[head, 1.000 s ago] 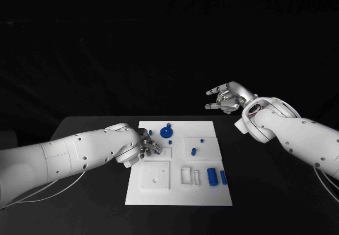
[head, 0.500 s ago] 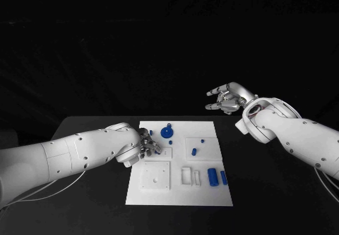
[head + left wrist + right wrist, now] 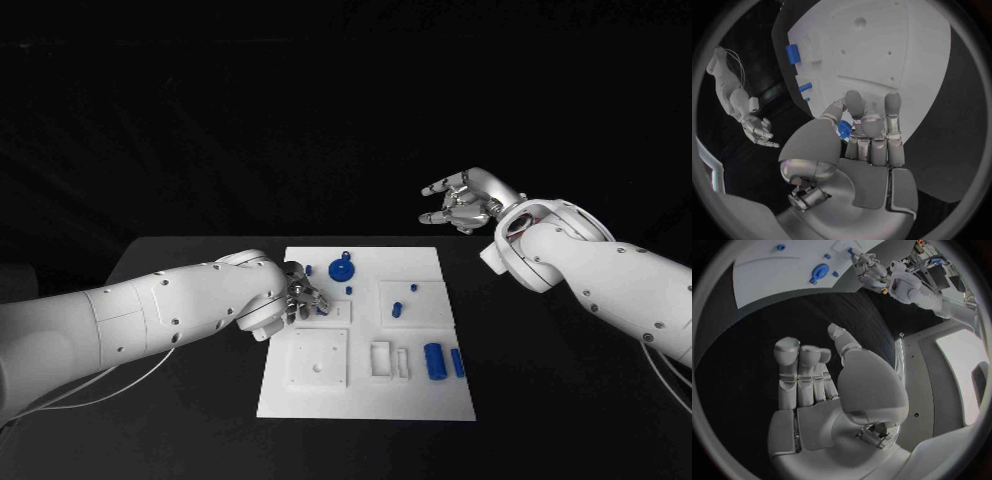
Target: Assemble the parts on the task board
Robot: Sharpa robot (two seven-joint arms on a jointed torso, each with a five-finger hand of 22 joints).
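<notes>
Desk (image 3: 188, 400) carries the white board (image 3: 368, 395) at its middle. Left robot hand (image 3: 299, 297) sits low over the board's left side, far nearer than the right robot hand (image 3: 459, 203), which hangs raised and empty, fingers apart. The head and right wrist views reveal a small blue part (image 3: 844, 130) at its fingertips, long axis unclear.

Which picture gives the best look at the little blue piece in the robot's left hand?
The head view: the blue piece shows at the left hand's fingertips. In the left wrist view the fingers hide it; the right wrist view shows it tiny, far off.
</notes>
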